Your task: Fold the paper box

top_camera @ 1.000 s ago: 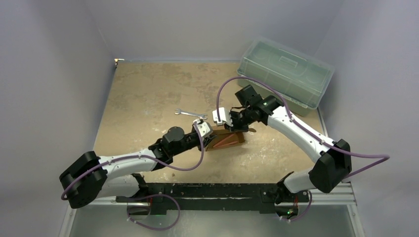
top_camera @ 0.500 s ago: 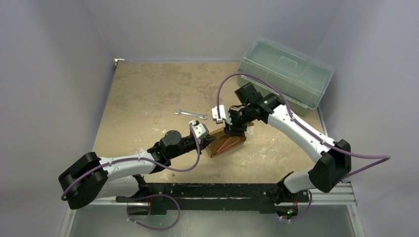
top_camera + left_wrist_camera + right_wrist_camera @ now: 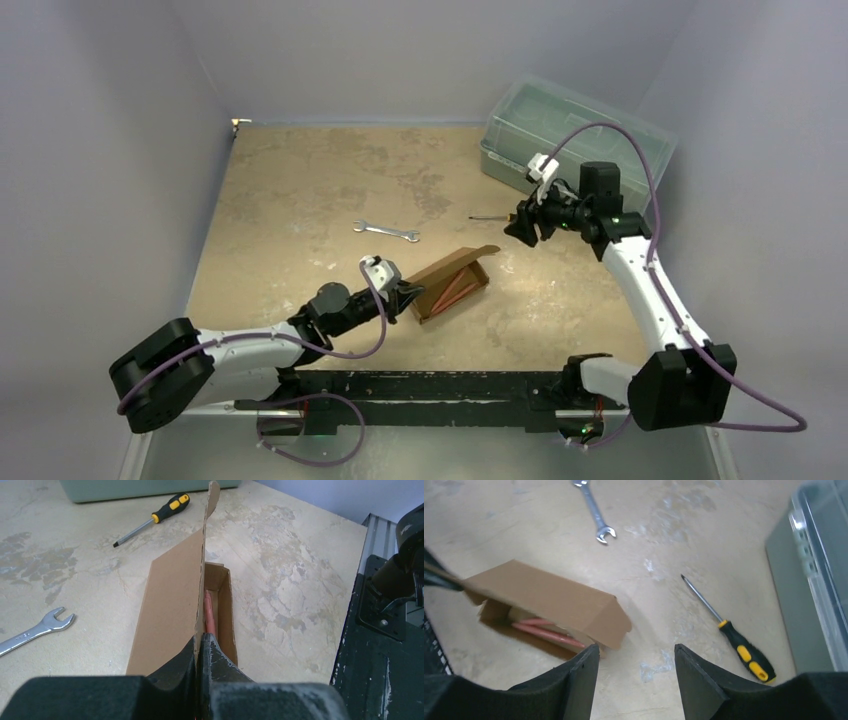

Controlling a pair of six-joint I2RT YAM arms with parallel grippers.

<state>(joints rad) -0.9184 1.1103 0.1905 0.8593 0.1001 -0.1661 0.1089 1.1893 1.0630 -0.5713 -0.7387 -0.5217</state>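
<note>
I count one plain brown cardboard paper box [image 3: 452, 285], lying open near the middle of the mottled tan table [image 3: 300, 190], with red rods [image 3: 546, 630] inside. My left gripper [image 3: 405, 298] is clamped on the near end of the raised lid flap [image 3: 175, 595]. My right gripper [image 3: 520, 228] hangs above the table, jaws apart, holding nothing. Also present: one silver open-end wrench [image 3: 386, 231], one yellow-and-black-handled screwdriver [image 3: 487, 216], and one translucent green lidded plastic bin [image 3: 575, 130].

No readable text, labels, brands or numbers anywhere.
</note>
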